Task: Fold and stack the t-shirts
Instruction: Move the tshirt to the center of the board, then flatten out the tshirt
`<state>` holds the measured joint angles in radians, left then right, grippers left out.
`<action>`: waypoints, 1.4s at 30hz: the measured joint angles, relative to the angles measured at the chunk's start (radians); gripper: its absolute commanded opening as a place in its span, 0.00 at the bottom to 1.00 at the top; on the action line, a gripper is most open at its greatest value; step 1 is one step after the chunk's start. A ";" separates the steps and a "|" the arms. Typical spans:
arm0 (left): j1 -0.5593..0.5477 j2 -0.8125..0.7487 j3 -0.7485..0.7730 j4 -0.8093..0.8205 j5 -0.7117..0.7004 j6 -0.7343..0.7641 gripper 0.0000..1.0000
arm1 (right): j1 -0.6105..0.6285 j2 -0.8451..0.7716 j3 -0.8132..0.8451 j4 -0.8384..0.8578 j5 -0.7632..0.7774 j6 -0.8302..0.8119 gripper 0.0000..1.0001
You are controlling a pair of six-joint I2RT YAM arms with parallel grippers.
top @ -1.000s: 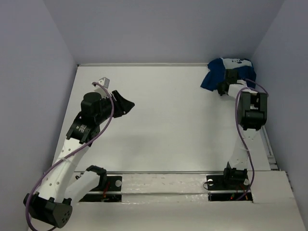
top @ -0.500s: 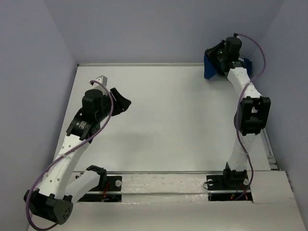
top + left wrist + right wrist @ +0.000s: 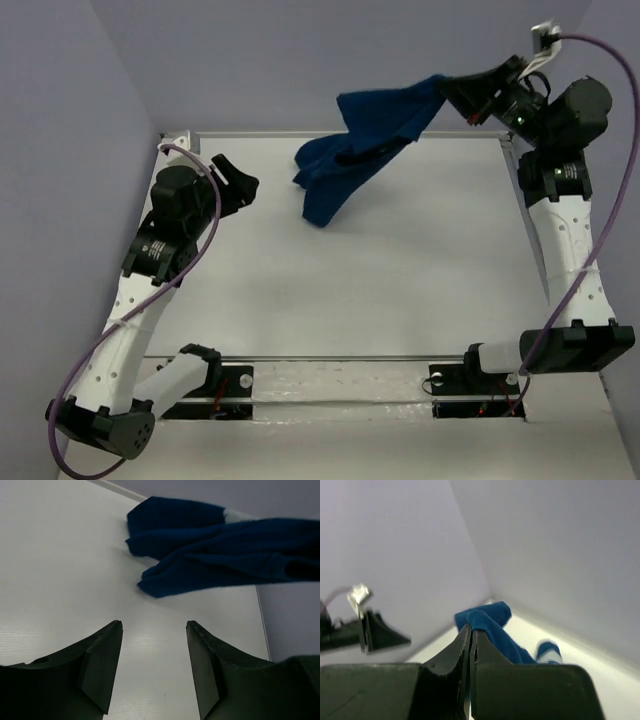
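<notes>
Right gripper (image 3: 453, 91) clamped on shirt (image 3: 360, 150), now hoisted from far-right corner, trailing over tabletop (image 3: 400, 290). Left gripper (image 3: 238, 187) agape, empty, shifted leftward.

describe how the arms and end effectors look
The left arm and right arm have white links and black joint housings, each with a purple cable. The left end effector and right end effector have black, wedge-shaped fingers.

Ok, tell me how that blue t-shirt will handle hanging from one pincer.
Probably floppy: the t-shirt sags in loose folds from the shut right pincer. Likely light, since one pinched edge carries all of it. It may bunch rather than land flat, as its layers overlap.
</notes>
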<state>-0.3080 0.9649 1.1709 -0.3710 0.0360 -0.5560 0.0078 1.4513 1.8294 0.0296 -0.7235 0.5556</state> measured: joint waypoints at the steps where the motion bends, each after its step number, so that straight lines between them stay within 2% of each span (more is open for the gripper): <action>1: 0.002 0.000 0.006 -0.002 -0.008 0.002 0.57 | 0.000 -0.035 -0.087 0.034 -0.032 -0.005 0.00; 4: 0.005 -0.007 0.013 -0.018 -0.034 0.003 0.60 | -0.002 -0.123 -0.439 0.121 -0.135 -0.007 0.00; 7: 0.009 -0.028 -0.019 -0.023 -0.044 0.000 0.60 | -0.002 -0.119 -0.739 0.170 -0.153 0.021 0.00; 8: 0.011 -0.039 -0.040 -0.022 -0.045 -0.002 0.60 | -0.005 -0.120 -0.890 0.164 -0.152 0.029 0.00; 11: 0.016 -0.060 -0.169 -0.019 -0.045 -0.012 0.59 | -0.013 -0.142 -1.062 0.080 -0.148 0.034 0.00; 16: 0.025 0.028 -0.317 0.016 -0.004 -0.037 0.55 | -0.013 -0.261 -1.074 0.049 -0.148 0.004 0.00; 17: 0.029 0.070 -0.340 0.037 0.008 -0.044 0.50 | -0.013 -0.289 -1.074 0.047 -0.148 -0.002 0.00; 23: 0.031 0.253 -0.329 0.159 -0.002 -0.056 0.44 | -0.013 -0.389 -1.102 -0.008 -0.137 -0.019 0.00; 27: 0.042 0.380 -0.307 0.192 -0.047 -0.070 0.47 | -0.013 -0.428 -1.140 -0.083 -0.112 -0.031 0.00; 32: 0.069 0.406 -0.315 0.188 -0.081 -0.091 0.57 | -0.013 -0.447 -1.144 -0.146 -0.079 -0.053 0.00; 37: 0.081 0.413 -0.358 0.203 -0.090 -0.103 0.58 | -0.013 -0.446 -1.146 -0.168 -0.068 -0.059 0.00; 42: 0.081 0.486 -0.361 0.225 -0.072 -0.103 0.56 | -0.013 -0.437 -1.146 -0.188 -0.063 -0.066 0.00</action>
<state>-0.2272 1.4509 0.8101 -0.1463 -0.0357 -0.6594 -0.0055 1.0145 0.6834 -0.1585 -0.7868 0.4892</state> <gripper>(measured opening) 0.580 0.022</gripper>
